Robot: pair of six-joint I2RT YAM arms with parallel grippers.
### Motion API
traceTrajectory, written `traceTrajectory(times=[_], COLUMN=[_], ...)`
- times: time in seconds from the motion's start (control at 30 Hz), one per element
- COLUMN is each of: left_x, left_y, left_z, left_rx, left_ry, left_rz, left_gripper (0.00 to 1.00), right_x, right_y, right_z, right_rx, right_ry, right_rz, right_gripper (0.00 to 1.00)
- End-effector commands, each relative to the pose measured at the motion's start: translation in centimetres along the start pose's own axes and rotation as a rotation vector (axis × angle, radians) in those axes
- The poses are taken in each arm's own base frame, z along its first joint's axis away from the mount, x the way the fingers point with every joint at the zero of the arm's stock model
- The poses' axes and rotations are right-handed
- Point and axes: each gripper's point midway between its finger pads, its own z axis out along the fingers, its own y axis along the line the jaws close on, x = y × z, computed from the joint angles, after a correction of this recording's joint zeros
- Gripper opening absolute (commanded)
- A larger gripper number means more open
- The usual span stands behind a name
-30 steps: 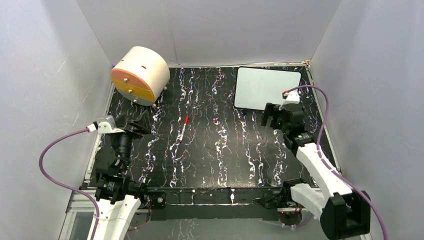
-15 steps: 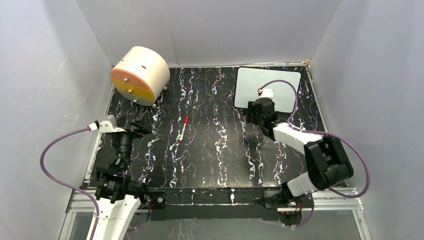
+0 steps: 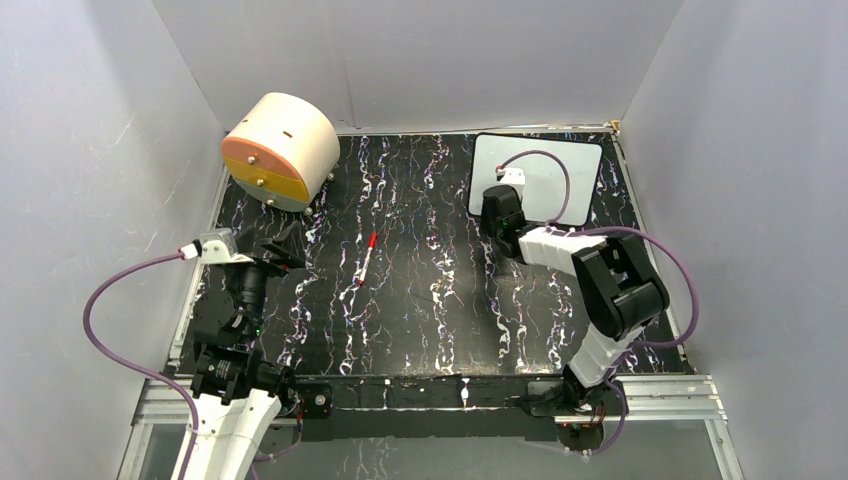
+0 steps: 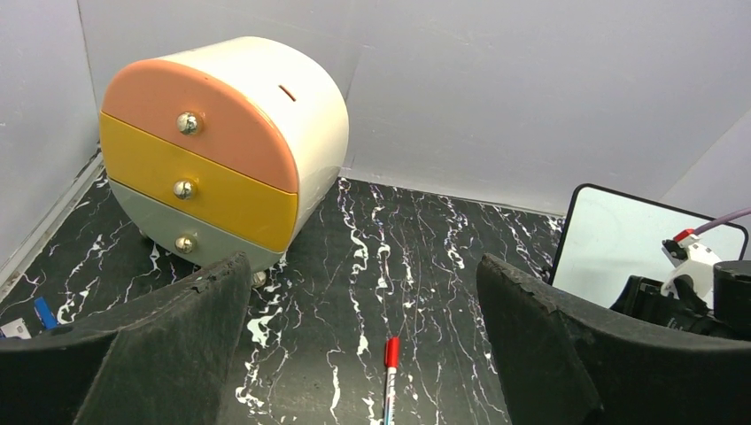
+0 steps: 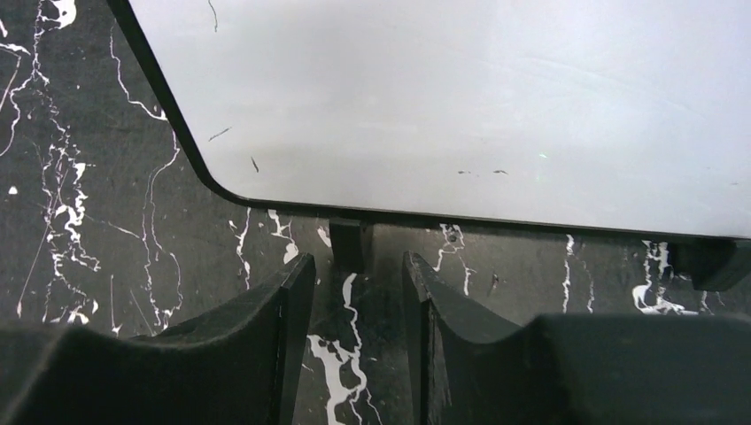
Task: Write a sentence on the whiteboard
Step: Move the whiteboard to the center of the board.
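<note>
- The right gripper [image 5: 356, 266] sits low over the black marbled table [image 5: 106, 221]. Its two dark fingers [image 5: 266, 336] stand a narrow gap apart and clamp nothing.
- Just ahead of those fingertips lies the near edge of the whiteboard [image 5: 487, 97], propped up at a tilt on the table. A small black tab [image 5: 348, 243] pokes out from under that edge, in line with the gap.
- The board's face runs away from the gripper. It looks blank apart from a few faint specks, and no red sentence shows on it.
- Handling, as a judgement: the board looks thin, stiff, light and glossy. It would probably skid under a push, so the dark rim at the near edge or the rounded corner seems the best place to hold or steady it.
- Well off to this gripper's left, a red-capped marker [image 3: 366, 257] lies alone on the table. It looks slim and likely to roll, so mid-barrel seems the best place to grip it.
- The left gripper [image 4: 363, 266] hangs with its fingers spread wide and empty. The marker lies just ahead of it, between the fingers' line.
- Further ahead and to its left stands a beige drawer drum [image 4: 221, 142]. The whiteboard is ahead to its right.
</note>
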Motion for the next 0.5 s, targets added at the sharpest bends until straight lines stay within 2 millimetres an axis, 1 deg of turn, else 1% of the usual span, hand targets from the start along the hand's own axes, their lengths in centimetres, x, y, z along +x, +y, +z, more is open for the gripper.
traceTrajectory(times=[0.0, 0.1, 0.3, 0.47], left_x=[-0.1, -0.2, -0.1, -0.1], left_y=[-0.2, -0.2, -0.2, -0.3], left_z=[0.2, 0.3, 0.3, 0.3], left_rx=[0.01, 0.01, 0.013, 0.016], left_ry=[-0.012, -0.012, -0.011, -0.01], left_rz=[0.013, 0.015, 0.017, 0.018], left_gripper=[0.95, 0.95, 0.95, 0.95], right_x=[-2.7, -2.6, -2.5, -1.9], right_y=[1.0, 0.9, 1.1, 1.3], right_z=[1.1, 1.8, 2.7, 3.2], right_rx=[0.038, 0.064, 0.088, 0.099], right_ry=[-0.084, -0.085, -0.087, -0.075], right_rz=[0.054, 0.049, 0.045, 0.022], right_gripper=[0.47, 0.45, 0.34, 0.26])
